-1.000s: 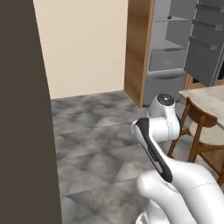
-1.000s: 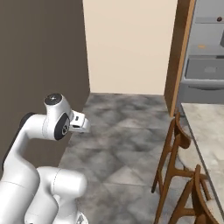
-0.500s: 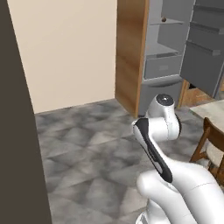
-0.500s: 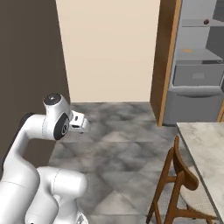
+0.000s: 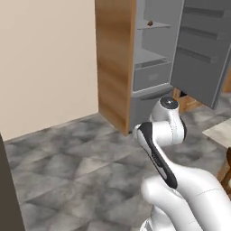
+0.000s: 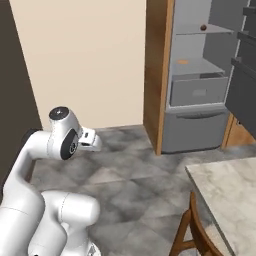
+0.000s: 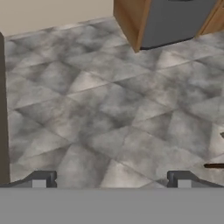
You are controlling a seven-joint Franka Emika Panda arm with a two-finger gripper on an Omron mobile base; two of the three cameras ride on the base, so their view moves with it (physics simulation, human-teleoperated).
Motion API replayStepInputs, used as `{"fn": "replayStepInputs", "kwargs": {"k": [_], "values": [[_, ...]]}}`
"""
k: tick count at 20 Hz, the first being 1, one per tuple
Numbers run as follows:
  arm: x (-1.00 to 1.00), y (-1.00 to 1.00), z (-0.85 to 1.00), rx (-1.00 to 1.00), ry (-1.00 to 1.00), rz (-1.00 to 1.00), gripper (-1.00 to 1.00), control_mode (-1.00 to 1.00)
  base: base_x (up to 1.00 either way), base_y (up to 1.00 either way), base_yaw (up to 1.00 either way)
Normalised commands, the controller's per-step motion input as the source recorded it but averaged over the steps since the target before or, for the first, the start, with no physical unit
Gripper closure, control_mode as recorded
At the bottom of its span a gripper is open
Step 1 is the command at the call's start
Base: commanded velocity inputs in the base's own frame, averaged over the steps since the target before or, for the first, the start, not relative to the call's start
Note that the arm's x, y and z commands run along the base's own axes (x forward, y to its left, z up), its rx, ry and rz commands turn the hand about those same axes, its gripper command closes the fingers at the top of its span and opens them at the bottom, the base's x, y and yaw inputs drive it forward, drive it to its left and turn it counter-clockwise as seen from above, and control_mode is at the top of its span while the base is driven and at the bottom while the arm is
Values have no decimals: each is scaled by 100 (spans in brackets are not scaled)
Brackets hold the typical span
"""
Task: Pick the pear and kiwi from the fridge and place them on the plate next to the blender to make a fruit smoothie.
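One fridge [image 6: 200, 85] stands open ahead of the robot, set against a wooden side panel [image 5: 113, 63], its door [image 5: 203, 49] swung out to the right. Inside it, one small round brown fruit, the kiwi [image 6: 203, 27], sits on the upper shelf; the left base view shows it as a dark dot [image 5: 150, 23] on that same shelf. One flat orange item [image 6: 183, 62] lies on the shelf below, above a single wide grey drawer [image 6: 199, 91]. The kiwi is too small to tell any long axis or which way it points.

The gripper [image 7: 111, 178] has its jaws spread fully apart, holding nothing and touching nothing; its two fingertips [image 7: 40, 179] stand far apart over bare grey stone floor [image 7: 109, 109]. One wooden chair [image 6: 192, 235] stands beside one marble-topped table [image 6: 227, 190] at the right.
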Motion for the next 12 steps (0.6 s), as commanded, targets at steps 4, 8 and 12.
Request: {"fn": "replayStepInputs", "kwargs": {"k": [4, 8, 12], "values": [[0, 0, 0, 0, 0, 0, -100, 100, 100, -22, -25], [0, 0, 0, 0, 0, 0, -100, 100, 100, -29, -24], [0, 0, 0, 0, 0, 0, -100, 100, 100, -22, -25]]}}
